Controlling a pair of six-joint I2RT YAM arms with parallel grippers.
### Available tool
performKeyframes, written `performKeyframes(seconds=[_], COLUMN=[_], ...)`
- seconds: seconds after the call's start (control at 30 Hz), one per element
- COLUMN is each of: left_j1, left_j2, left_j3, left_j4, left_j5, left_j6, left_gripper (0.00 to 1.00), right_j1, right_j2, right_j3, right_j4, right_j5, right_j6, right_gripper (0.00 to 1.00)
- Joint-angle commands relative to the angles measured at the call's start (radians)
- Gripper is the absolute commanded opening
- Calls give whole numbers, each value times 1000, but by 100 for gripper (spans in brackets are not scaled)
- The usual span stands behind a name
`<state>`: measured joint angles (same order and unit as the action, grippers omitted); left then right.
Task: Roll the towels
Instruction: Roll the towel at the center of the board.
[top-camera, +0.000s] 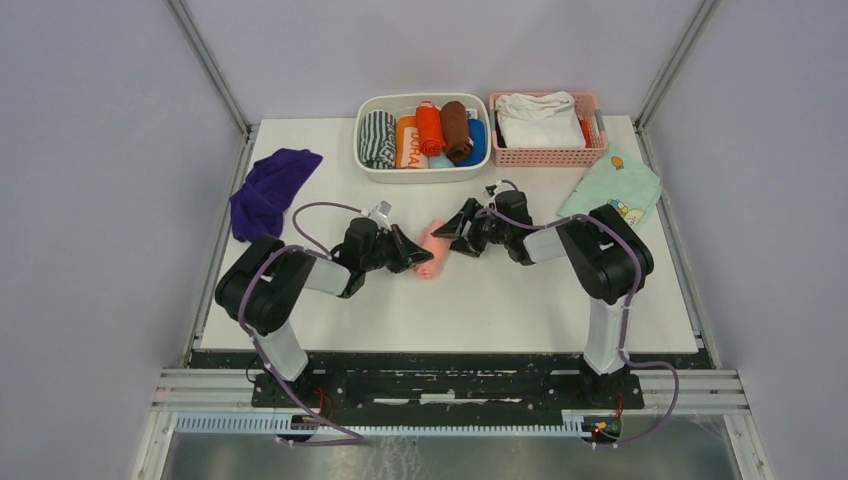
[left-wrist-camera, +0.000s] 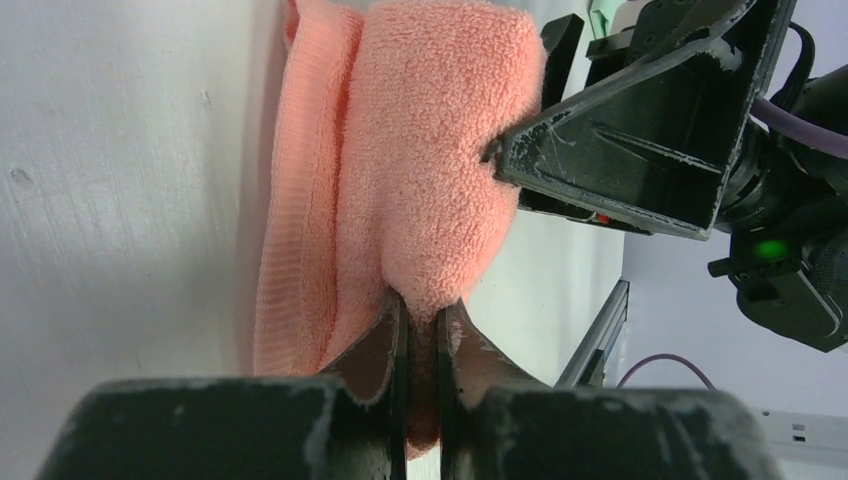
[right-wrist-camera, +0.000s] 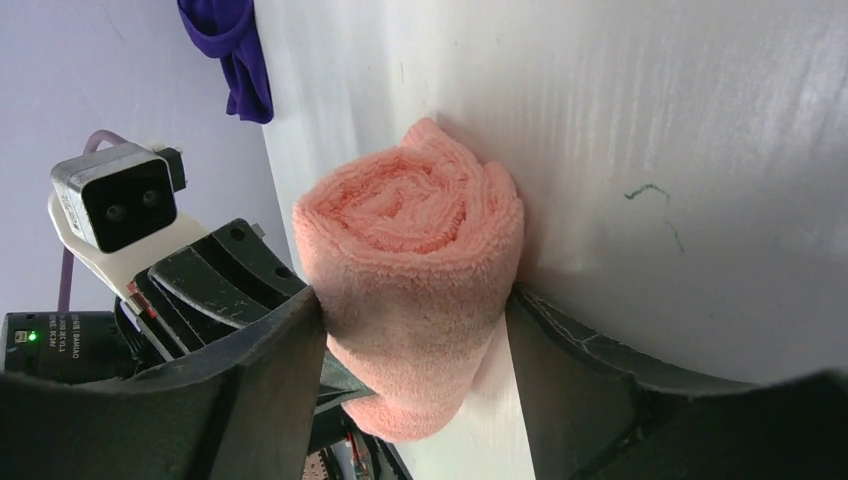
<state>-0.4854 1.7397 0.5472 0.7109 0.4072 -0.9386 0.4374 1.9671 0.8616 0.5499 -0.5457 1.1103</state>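
Two tools meet at the salmon-pink towel (top-camera: 430, 250), rolled on the surface (top-camera: 480, 300) just in front of the white bin (top-camera: 420, 176): the left tool (left-wrist-camera: 420, 320) pinches one end, likely so the roll cannot unwind, the right tool (right-wrist-camera: 412, 330) stands spread astride it, and the purple towel (top-camera: 268, 190) lies unrolled left of the bin.

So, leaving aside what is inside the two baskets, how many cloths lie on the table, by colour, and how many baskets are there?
Salmon-pink towel, rolled: 1
Purple towel, crumpled: 1
Mint-green printed cloth: 1
Baskets: 2, the white tub and the pink basket
Total: 5
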Motion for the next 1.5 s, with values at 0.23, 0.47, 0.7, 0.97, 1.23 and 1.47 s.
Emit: performKeyframes(seconds=[0.23,0.47,0.7,0.97,1.23,1.47], left_j1=[2,-75,-301,-546,-667,-676], left_j2=[45,-126,-273,-222,3,129], left_j3=[38,119,243,372,507,529], left_j4=[-295,-603,-820,-870,-869,-855], left_j5=[-28,-304,-765,-1136,-1290,-1320], left_j6=[31,204,323,444,587,618], left_gripper=[10,49,73,79,82,82], right_j1=[20,64,112,134,140,139], right_j2=[56,-42,-94,-92,-79,-79], right_j3=[47,142,262,327,344,349], right_j4=[-121,-514,-803,-915,-926,-924], right_j5=[40,219,397,434,411,396], right_j6=[-105,-224,-249,-228,-217,-214], right_gripper=[51,30,29,30,30,30])
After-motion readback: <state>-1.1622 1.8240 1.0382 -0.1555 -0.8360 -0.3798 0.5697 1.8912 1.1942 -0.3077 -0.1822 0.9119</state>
